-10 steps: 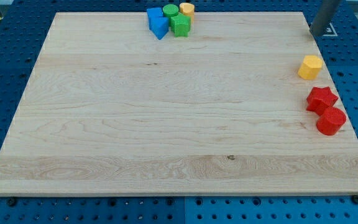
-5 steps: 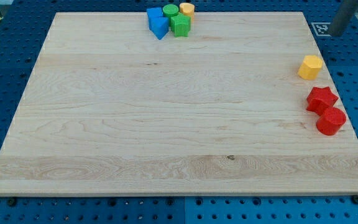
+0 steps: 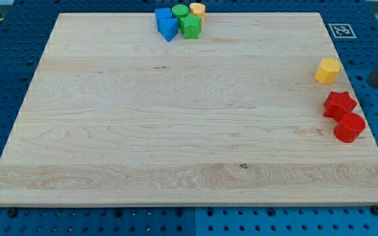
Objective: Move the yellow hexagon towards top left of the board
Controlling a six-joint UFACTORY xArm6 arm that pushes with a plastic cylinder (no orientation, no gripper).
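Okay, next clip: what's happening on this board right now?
My tip sits off the board's right edge, to the right of the yellow hexagon and not touching it. The hexagon rests near the right edge, so the push towards the top left has not begun. Below it lie a red star and a red cylinder. Blue, green and yellow blocks cluster at the top edge.

The wooden surface (image 3: 176, 118) is seen lying on a blue perforated base (image 3: 5, 59). The yellow hexagon (image 3: 328, 70) is placed near the view's right edge, with a red star (image 3: 339, 104) and a red cylinder (image 3: 350, 127) below it, touching each other. My tip (image 3: 376, 86) is located off the surface, just right of the hexagon, apart from it. At the view's top, two blue blocks (image 3: 166, 23), a green cylinder (image 3: 180, 11), a green block (image 3: 190, 27) and a yellow heart (image 3: 197, 9) are clustered.
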